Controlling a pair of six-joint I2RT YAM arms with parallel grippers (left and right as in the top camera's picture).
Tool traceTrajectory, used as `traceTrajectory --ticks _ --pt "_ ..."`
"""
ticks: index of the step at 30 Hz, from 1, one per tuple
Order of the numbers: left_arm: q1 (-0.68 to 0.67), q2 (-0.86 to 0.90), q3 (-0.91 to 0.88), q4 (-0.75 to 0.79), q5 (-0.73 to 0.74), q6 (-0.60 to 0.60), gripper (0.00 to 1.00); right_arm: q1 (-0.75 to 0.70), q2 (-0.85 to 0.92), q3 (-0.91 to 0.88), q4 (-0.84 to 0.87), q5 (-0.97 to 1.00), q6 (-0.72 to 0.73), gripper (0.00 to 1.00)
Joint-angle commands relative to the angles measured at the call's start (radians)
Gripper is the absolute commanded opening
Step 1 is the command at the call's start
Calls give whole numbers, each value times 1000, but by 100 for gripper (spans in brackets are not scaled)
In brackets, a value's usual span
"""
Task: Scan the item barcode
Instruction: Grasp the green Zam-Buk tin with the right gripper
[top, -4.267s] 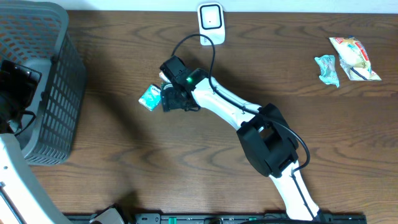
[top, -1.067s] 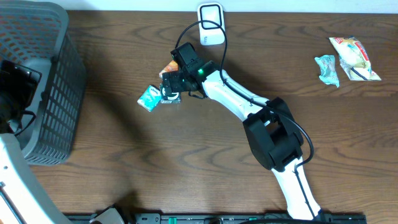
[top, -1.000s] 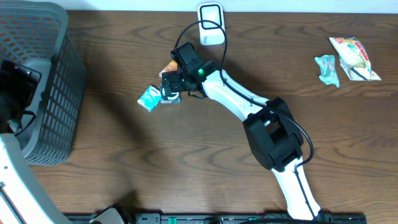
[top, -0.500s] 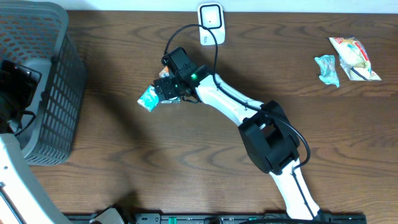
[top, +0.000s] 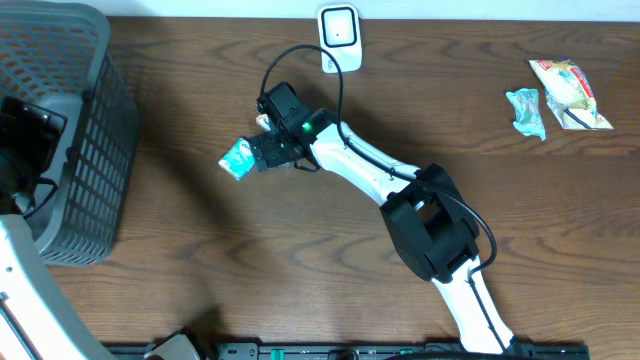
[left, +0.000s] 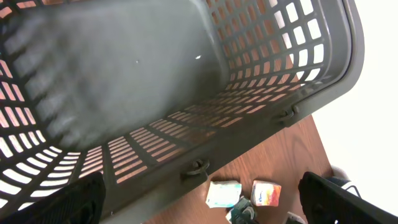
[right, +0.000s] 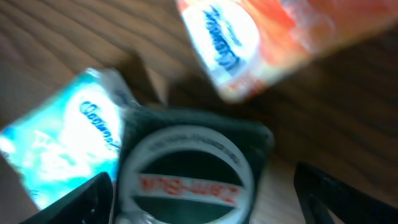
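Step in hand, as judged: pickup of the item for scanning, not yet the scan itself. Found right claw (right: 205, 202) spread wide and lowered astride a square-cornered box (right: 186, 171), one finger on each side. No firm hold evident; contact with the box's sides too blurred to settle. Found left claw (left: 199, 208) likewise fully spread and empty, hanging over the grey basket (left: 261, 93), well off to the left of the right claw.

Located the box directly between the right claw's fingers, resting on the wooden table (right: 50, 43). Noted a teal packet (right: 59, 146) pressed against the box on the claw's left. Noted an orange packet (right: 261, 43) just ahead of the claw, close to the box but seemingly apart from it. Placed the white scanner (top: 339, 35) farther ahead and to the right of the claw, at the table's far edge.

Next move, as judged: closure on the box alone, without pinching the teal packet's edge. Then lift and carry toward the scanner, barcode face turned to it. Barcode position not visible.

Materials:
- Box: dark, rigid-looking, squarish top with pale ring and red lettering, unreadable through blur.
- Packets: soft glossy film, pillow-shaped, crinkled at the seams.
- Table: dark brown, grained, matt.
- Basket: moulded plastic lattice.
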Motion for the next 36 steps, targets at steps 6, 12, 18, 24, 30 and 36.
traceTrajectory --ticks 6,12,18,24,30,36 --pt "3 -7 14 -2 -5 -8 98 0 15 1 -114 49 -11 80" --pt "3 -7 14 -2 -5 -8 98 -5 3 1 -182 49 -11 77" --pt "3 -7 14 -2 -5 -8 98 -10 -39 1 -253 49 -16 76" --pt "3 -7 14 -2 -5 -8 98 -9 -75 1 -314 49 -87 77" --pt "3 -7 14 -2 -5 -8 98 -8 -78 1 -217 49 -278 89" --pt "3 -7 14 -2 -5 -8 98 -11 -76 1 -101 49 -381 94"
